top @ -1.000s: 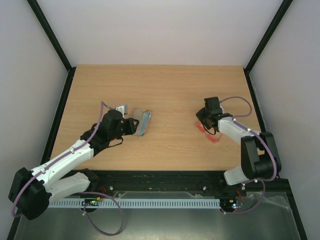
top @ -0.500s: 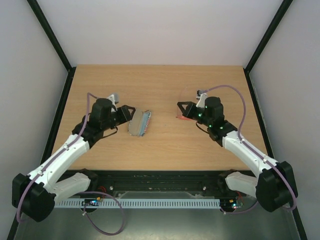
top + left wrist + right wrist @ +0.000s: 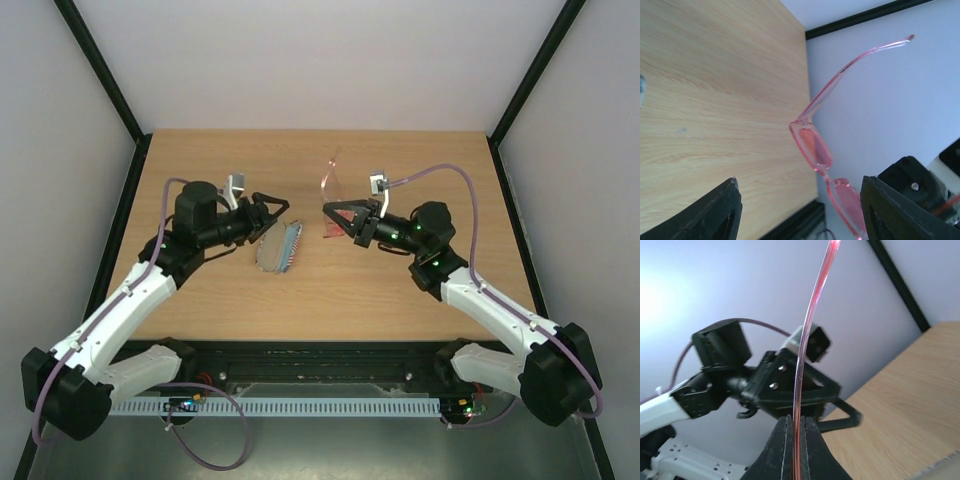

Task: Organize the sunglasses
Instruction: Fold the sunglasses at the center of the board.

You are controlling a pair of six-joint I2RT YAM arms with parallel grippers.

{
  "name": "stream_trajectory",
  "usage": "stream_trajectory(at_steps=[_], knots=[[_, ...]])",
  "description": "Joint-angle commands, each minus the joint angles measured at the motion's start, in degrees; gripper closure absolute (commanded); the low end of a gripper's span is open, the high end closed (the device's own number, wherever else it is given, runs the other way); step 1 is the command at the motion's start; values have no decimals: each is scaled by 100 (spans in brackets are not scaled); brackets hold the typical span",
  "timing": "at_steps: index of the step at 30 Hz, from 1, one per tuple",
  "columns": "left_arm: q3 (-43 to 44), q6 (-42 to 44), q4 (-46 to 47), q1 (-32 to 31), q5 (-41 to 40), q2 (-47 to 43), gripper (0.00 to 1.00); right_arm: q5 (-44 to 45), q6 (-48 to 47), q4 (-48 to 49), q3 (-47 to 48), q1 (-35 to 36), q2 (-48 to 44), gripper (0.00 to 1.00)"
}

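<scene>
Right gripper point(image 3: 796, 424) pinching sunglasses point(image 3: 809, 325) arm, lenses point(image 3: 816, 150) (pink-tinted) in left wrist view

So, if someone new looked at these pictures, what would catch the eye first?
The red-orange sunglasses stand out first. They are held in the air above the middle of the table, with one thin temple pinched in the shut jaws of the right arm. Facing them, the left arm has its jaws wide open, well clear of the grey patterned case lying on the wood.
</scene>
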Motion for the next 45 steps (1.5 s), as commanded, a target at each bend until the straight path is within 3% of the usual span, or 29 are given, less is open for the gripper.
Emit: stream_trajectory(at_steps=[1,10,20,45], knots=[[-186,-1399,968,-6,781,123,33,-104,-248,753,338,338,67,99],[-1291,-4230,4043,-111,1383,250,44,129,1178,2596,518,423,738,99],[-1668,-5149,5464,-301,1365,652,60,138,1349,2888,646,668,1019,99],[-2136,-5375,5904,-295,1057,652,95,-80,972,2341,360,786,945,99]])
